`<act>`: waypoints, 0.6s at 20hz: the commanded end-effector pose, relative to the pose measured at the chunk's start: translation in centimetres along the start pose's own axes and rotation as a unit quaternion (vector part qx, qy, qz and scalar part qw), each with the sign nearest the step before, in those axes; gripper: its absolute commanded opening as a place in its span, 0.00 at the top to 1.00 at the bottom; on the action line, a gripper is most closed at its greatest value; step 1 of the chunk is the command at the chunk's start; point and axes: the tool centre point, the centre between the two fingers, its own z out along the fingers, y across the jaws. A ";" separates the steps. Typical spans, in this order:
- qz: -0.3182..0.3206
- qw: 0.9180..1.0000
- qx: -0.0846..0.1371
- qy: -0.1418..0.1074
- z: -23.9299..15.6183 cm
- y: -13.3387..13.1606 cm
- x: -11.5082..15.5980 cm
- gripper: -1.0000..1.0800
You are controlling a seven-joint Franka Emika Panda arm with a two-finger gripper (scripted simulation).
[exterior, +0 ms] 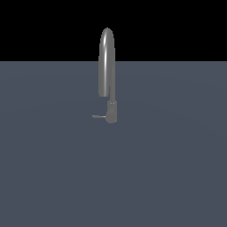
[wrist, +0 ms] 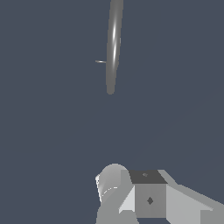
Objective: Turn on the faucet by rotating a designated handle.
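Grey faucet [exterior: 107, 66] upright on dark blue-grey counter [exterior: 177, 168], handle [exterior: 98, 116] pointing to 9 o'clock from its base, nothing beside it, gripper [wrist: 148, 197] well apart, fingers' state cannot be told

The grey gooseneck faucet [exterior: 107, 66] stands upright, its thin handle [exterior: 98, 116] pointing toward the exterior view's left.
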 end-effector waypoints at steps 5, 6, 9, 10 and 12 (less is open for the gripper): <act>-0.008 1.000 -0.008 0.000 0.2 -0.1 0.3 1.00; -0.012 1.000 -0.012 0.000 0.2 -0.2 0.4 1.00; -0.030 0.999 -0.030 -0.001 0.6 -0.5 1.1 1.00; -0.038 0.999 -0.038 -0.001 0.8 -0.7 1.3 1.00; -0.056 0.997 -0.057 -0.002 1.2 -1.0 2.0 1.00</act>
